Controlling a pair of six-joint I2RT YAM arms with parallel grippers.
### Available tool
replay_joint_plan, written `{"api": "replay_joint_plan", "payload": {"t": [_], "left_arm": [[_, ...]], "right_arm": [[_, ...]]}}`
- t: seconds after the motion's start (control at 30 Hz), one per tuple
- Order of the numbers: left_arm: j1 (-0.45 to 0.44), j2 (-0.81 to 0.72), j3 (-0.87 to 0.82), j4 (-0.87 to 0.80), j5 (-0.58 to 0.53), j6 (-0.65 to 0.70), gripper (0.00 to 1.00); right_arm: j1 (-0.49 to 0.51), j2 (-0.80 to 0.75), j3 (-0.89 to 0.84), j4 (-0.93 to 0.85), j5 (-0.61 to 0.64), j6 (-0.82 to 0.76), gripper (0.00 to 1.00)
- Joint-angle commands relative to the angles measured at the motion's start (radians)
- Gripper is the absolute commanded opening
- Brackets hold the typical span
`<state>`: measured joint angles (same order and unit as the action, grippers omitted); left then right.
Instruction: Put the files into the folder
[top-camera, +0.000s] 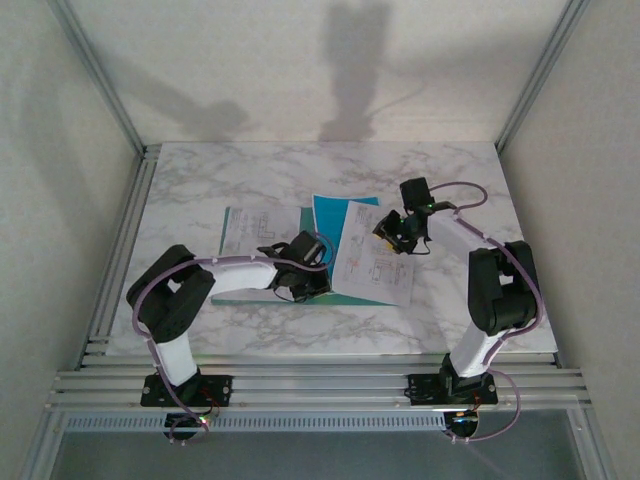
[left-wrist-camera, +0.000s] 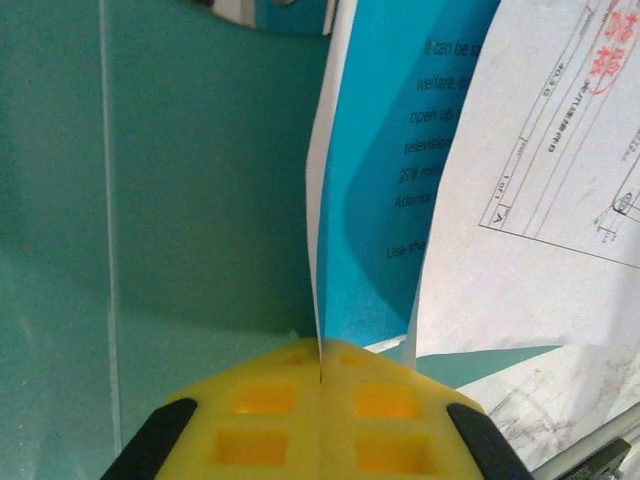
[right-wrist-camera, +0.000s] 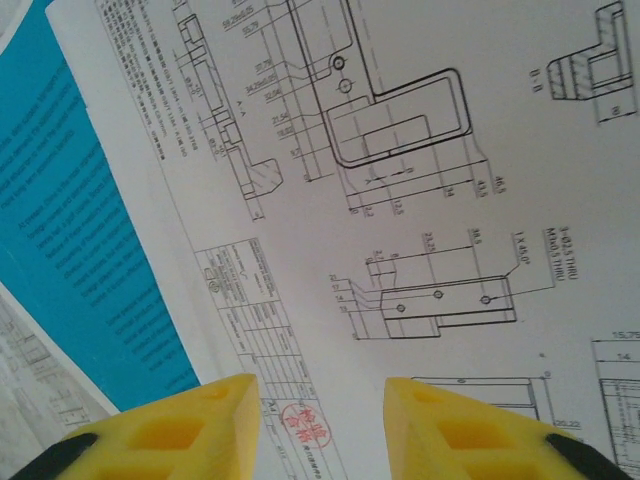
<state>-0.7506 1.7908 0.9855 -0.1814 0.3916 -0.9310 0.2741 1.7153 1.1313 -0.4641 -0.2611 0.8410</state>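
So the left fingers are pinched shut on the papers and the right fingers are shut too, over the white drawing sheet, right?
Not quite: the right wrist view shows the right fingers open over the white drawing sheet. The left fingers are pinched shut on the papers.

A flat white marble-patterned tabletop with grey veins (top-camera: 250, 165) filled the middle of the scene. Slotted silver aluminium rails (top-camera: 320, 385) ran along its near edge and another set (top-camera: 125, 240) along its left side. A plain white back wall (top-camera: 300, 60) stood at the far side, with grey shadows on it.
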Motion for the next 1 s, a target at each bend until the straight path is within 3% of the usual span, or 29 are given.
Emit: {"api": "replay_joint_plan", "payload": {"t": [0.0, 0.23, 0.6, 0.63, 0.67, 0.73, 0.8, 0.97], "left_arm": [[0.01, 0.012, 0.038, -0.006, 0.062, 0.059, 0.0], [0.013, 0.089, 0.134, -0.061, 0.175, 0.158, 0.0], [0.033, 0.096, 0.141, -0.116, 0.14, 0.176, 0.0], [0.036, 0.085, 0.134, -0.117, 0.123, 0.169, 0.02], [0.04, 0.074, 0.126, -0.112, 0.114, 0.162, 0.12], [0.046, 0.043, 0.109, -0.105, 0.093, 0.145, 0.4], [0.05, 0.017, 0.1, -0.108, 0.071, 0.133, 0.46], [0.078, -0.051, 0.041, -0.1, 0.011, 0.08, 0.47]], "right_arm": [[-0.005, -0.008, 0.001, -0.023, 0.013, -0.01, 0.37], [-0.018, -0.008, -0.033, -0.02, 0.014, -0.015, 0.37], [-0.036, 0.12, 0.023, 0.014, -0.027, 0.003, 0.37], [-0.035, 0.142, 0.039, 0.013, -0.036, -0.001, 0.37], [-0.032, 0.16, 0.049, 0.011, -0.043, -0.004, 0.37], [-0.025, 0.19, 0.069, 0.006, -0.053, -0.02, 0.36], [-0.019, 0.198, 0.074, 0.004, -0.056, -0.038, 0.36], [-0.002, 0.209, 0.075, 0.001, -0.091, -0.099, 0.36]]}}
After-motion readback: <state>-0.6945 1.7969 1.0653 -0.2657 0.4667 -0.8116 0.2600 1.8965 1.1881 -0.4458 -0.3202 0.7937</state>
